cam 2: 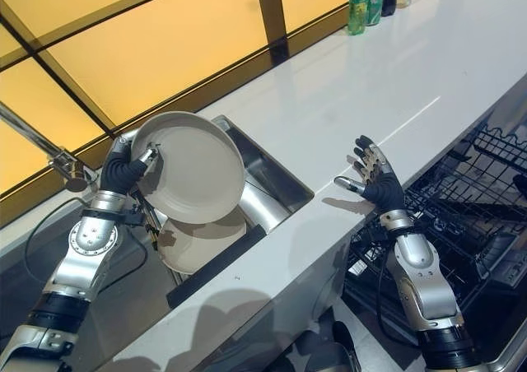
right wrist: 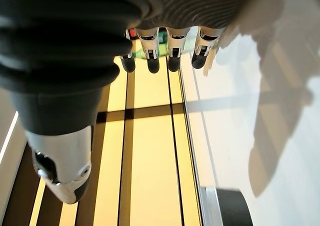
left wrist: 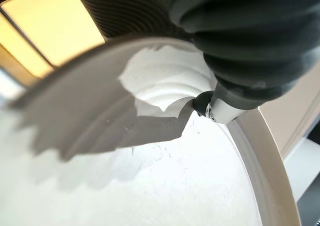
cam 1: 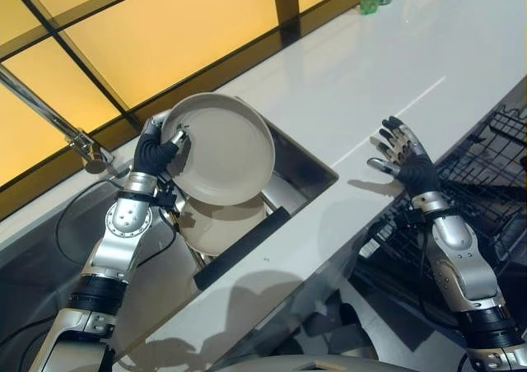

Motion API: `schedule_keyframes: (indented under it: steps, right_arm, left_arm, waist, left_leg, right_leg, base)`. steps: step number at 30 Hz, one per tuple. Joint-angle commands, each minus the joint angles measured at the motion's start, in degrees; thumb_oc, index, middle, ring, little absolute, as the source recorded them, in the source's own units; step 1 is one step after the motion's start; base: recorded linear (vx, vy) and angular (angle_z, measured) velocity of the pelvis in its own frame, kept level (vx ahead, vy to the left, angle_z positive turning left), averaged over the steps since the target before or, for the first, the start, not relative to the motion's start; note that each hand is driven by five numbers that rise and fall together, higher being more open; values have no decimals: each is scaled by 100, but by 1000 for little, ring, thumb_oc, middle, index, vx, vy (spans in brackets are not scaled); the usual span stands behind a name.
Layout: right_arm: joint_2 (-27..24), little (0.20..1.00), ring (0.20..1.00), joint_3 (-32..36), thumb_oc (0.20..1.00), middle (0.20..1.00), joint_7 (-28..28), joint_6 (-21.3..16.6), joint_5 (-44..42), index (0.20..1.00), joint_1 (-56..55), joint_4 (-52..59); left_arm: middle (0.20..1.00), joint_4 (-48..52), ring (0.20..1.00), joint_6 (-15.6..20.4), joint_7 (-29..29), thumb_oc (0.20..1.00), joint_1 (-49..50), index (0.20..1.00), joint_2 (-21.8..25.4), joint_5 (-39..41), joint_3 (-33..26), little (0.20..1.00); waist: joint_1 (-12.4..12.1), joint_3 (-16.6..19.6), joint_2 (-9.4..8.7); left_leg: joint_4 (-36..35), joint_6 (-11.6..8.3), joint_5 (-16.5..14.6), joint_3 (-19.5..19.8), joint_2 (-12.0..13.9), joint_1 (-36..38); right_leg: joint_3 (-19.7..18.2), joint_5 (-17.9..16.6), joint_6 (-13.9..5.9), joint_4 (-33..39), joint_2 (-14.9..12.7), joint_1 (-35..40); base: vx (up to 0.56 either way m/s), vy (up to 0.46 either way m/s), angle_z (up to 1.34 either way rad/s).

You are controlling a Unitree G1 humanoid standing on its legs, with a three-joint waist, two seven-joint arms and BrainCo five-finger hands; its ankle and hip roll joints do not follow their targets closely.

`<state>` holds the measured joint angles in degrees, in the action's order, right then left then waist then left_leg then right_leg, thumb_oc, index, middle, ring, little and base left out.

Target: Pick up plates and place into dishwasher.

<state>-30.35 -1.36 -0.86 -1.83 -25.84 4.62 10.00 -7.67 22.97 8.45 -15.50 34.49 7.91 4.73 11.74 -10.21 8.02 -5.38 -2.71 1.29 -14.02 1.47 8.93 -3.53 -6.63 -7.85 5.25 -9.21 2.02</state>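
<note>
**Over the sink: plate lifted, ready for transfer**

Above the sink (cam 1: 305, 170) your left hand (cam 1: 156, 151) pinches the rim of a pale plate (cam 1: 222, 148), fingers behind and thumb curled over the front, holding it tilted and clear of a second plate (cam 1: 216, 224) lying in the basin below. Your right hand (cam 1: 405, 160) hovers over the white tabletop (cam 1: 395, 67), fingers spread and empty, beside the open dishwasher rack (cam 1: 486, 174). The grip looks shallow, though the left wrist view is too close to confirm. Keep the pinch firm, carry the plate across the tabletop without swinging it, and turn it on edge to meet the rack's tines.
</note>
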Motion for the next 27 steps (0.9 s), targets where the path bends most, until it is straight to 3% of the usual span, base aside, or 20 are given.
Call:
schedule_keyframes:
  steps: [1, 14, 27]
  right_arm:
    - [148, 1000, 1000, -291, 1000, 1000, -96, -277, 160, 1000, 566, 384]
    - [299, 1000, 1000, -882, 1000, 1000, -278, -134, -14, 1000, 1331, 736]
    - [786, 1000, 1000, -1803, 1000, 1000, -179, 641, -578, 1000, 1701, 985]
  left_arm:
    - [200, 66, 200, 510, 536, 200, -300, 200, 218, -53, -315, 200]
    - [200, 416, 200, 571, 733, 200, -642, 200, 137, -109, -175, 200]
    - [200, 662, 200, 565, 900, 200, -878, 200, -31, -113, 297, 200]
  waist:
    - [-250, 447, -413]
    - [-652, 817, -771]
    - [-796, 995, -860]
  left_leg:
    - [44, -79, -231, 358, 69, -141]
    - [38, -112, -147, 487, 230, -138]
    - [38, -97, -122, 531, 231, -140]
  right_leg:
    - [398, 433, -125, -343, -275, 53]
    - [708, 361, -71, -180, -106, 294]
    - [810, 341, -19, -127, -31, 364]
  base:
    - [-63, -145, 10]
    - [-51, -86, 11]
    - [-48, -31, 3]
